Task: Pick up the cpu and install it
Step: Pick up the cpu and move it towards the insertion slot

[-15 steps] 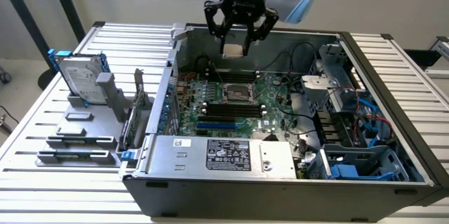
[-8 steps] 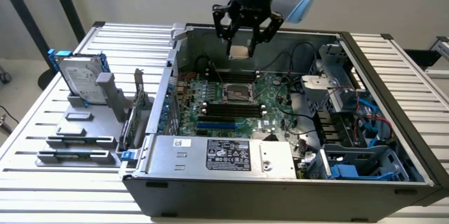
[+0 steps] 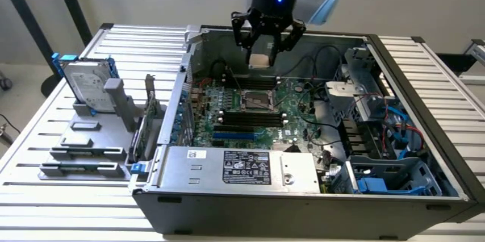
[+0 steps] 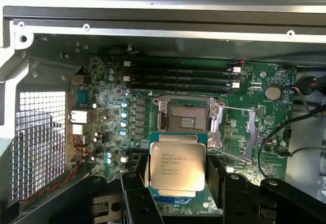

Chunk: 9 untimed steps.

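CPU [image 3: 260,60] first, as we see it from the exterior view: it hangs in the gripper [image 3: 262,54], clamped between the black fingers above the rear of the open computer case [image 3: 303,208]. Below it lies the green motherboard [image 3: 296,111], with the square socket [image 3: 256,101] near its middle and the long black memory sticks [image 3: 250,120] just in front of that. We see loose black cables [image 3: 318,60] running along the board on the exterior view's right, near the gripper but apart from it. A grey power supply [image 3: 242,168] fills the front of the case. On the slatted table [image 3: 38,151], at the exterior view's left, a silver hard drive [image 3: 87,86] with blue brackets stands upright in a grey holder, well apart from the arm.

From the wrist view we look down past the CPU [image 4: 177,165] onto the board. The gripper [image 4: 178,183] holds it by two opposite edges, one finger [image 4: 133,188] on each side. The socket [image 4: 188,117] sits open and bare just beyond the chip, with nothing lying between them. The chip is a flat square, its dull silver lid printed with small dark lettering, a thin green rim showing around it.
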Each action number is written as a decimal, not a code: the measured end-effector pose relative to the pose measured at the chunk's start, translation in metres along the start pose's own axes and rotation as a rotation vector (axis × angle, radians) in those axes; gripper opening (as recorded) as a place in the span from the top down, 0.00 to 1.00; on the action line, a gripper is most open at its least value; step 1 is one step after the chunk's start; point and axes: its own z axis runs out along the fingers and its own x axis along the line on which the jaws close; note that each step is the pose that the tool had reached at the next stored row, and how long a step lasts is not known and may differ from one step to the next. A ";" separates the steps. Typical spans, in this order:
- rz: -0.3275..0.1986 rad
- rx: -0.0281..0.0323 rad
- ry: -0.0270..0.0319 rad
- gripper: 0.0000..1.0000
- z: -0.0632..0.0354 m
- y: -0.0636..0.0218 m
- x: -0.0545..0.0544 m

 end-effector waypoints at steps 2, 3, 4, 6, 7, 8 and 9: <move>0.000 -0.0001 -0.0001 0.45 0.0037 -0.0001 -0.001; 0.000 -0.0001 0.0000 0.45 0.0054 -0.0002 -0.002; 0.000 -0.0001 0.0000 0.45 0.0071 -0.0002 -0.003; 0.000 0.0000 0.0000 0.45 0.0103 -0.0004 -0.007; 0.000 -0.0001 -0.0001 0.45 0.0119 -0.0005 -0.009; 0.000 -0.0001 0.0000 0.45 0.0137 -0.0006 -0.011; 0.000 -0.0002 -0.0001 0.45 0.0154 -0.0006 -0.012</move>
